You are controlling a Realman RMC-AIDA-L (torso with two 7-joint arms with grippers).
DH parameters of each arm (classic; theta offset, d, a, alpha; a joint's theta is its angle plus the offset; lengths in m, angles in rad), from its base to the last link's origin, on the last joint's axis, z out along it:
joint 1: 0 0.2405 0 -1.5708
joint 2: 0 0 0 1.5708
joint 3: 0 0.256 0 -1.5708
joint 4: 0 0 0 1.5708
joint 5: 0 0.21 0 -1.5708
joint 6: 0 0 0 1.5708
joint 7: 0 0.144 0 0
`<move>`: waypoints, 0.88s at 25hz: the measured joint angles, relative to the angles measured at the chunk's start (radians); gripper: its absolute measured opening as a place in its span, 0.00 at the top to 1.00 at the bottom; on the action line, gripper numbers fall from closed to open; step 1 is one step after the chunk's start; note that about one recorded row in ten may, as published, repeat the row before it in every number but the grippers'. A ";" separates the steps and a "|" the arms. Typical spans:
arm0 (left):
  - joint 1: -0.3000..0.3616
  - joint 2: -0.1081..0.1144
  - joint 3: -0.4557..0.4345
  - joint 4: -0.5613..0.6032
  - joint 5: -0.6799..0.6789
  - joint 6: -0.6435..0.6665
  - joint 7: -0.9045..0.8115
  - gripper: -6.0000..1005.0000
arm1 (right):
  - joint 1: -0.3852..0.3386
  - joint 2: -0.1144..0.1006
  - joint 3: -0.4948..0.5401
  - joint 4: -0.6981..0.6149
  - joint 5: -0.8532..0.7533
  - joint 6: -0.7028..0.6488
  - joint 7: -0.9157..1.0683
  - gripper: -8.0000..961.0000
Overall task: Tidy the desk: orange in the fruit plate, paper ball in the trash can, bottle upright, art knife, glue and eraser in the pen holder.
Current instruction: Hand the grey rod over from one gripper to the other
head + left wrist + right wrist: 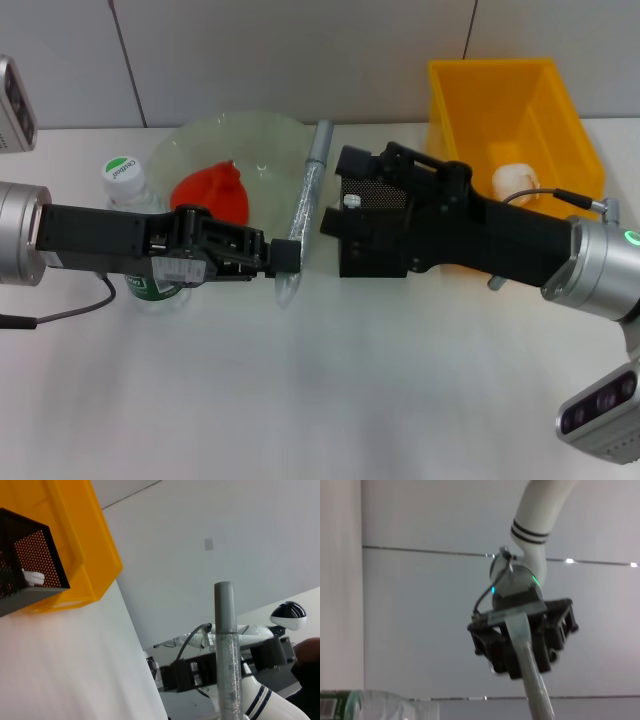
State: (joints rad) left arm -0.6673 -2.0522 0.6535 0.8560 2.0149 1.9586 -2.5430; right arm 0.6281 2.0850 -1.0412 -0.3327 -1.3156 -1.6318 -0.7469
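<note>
Holding the glue [310,185] near its clear lower tip, the left gripper [285,258] is clamped on it. The tube stands off the table [330,400], slanting up toward the plate [200,135], with its grey cap end free. The glue looks light, stiff and smooth-walled, so it may well slip or swing in a grasp this near one end. A hold closer to the middle would probably steady it, and the slim body should drop easily into the pen holder [365,190]. The black mesh holder sits just beside the tube at the right gripper [345,215]; whether that gripper grips it I cannot tell. The holder looks rigid and light, and a small white piece, perhaps the eraser, shows at its mouth. The orange [210,195] lies in the plate, and the paper ball [515,180] is in the yellow trash can [560,110]. The bottle [125,185] stands upright behind the left arm. Its cap carries green writing that seems to read "Cestbon", and the green body label is too hidden to read. No writing shows on the glue.
</note>
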 joint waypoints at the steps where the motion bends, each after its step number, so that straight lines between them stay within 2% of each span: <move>1: 0.000 -0.001 0.000 0.000 -0.001 0.001 -0.004 0.85 | 0.005 0.001 -0.012 0.006 0.000 0.001 -0.009 0.22; 22: 0.008 -0.004 0.012 -0.008 -0.012 0.003 -0.009 0.85 | 0.054 0.006 -0.062 0.075 0.053 -0.005 -0.114 0.22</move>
State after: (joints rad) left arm -0.6597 -2.0562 0.6655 0.8484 2.0026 1.9616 -2.5516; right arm 0.6821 2.0910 -1.1032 -0.2580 -1.2624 -1.6373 -0.8614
